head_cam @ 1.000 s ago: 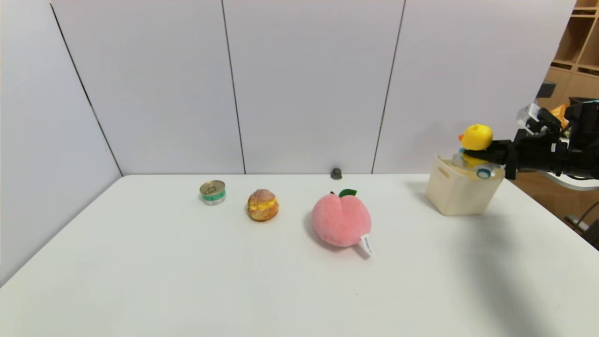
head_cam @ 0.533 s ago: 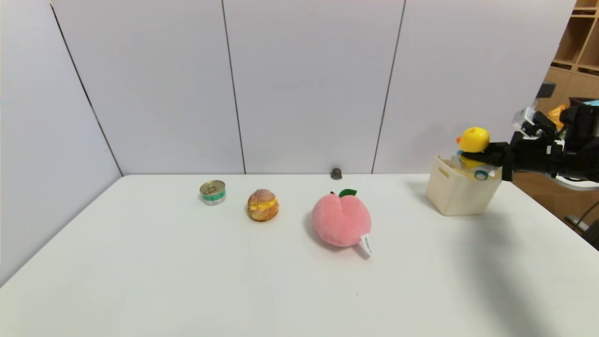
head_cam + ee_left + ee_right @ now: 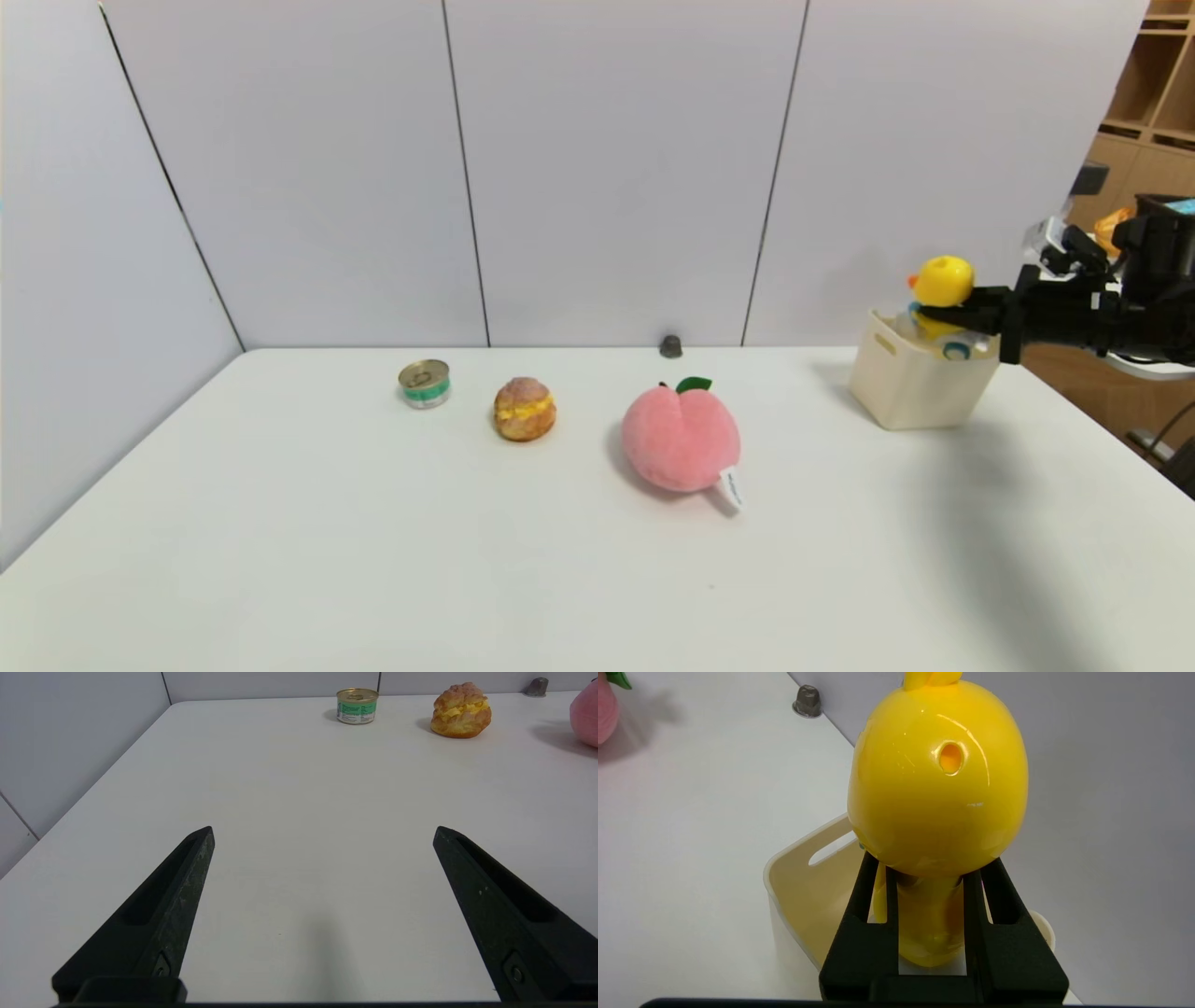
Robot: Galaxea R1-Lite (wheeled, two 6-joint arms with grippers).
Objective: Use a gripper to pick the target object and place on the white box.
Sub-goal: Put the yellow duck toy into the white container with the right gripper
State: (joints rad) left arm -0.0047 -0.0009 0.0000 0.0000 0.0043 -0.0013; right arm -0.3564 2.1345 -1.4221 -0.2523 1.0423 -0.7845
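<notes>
over the white box point(image 3: 920, 385) at the table's point(image 3: 560, 560) far right, the right gripper point(image 3: 943, 315) hangs with its black fingers point(image 3: 994, 891) closed on the body of the duck toy point(image 3: 943, 285), just under the yellow head. the toy sits above the box's open top, its scooter wheel at rim height. the left gripper point(image 3: 322, 833) hovers over bare table, spread wide and holding nothing. a pink peach point(image 3: 681, 439), pastry point(image 3: 524, 409) and can point(image 3: 425, 384) stand apart to the left.

Can point(image 3: 425, 384), puff point(image 3: 525, 409), peach point(image 3: 681, 439) in a row leftward of the box point(image 3: 920, 383) (duck point(image 3: 943, 285) held above it) on the table point(image 3: 467, 560)
</notes>
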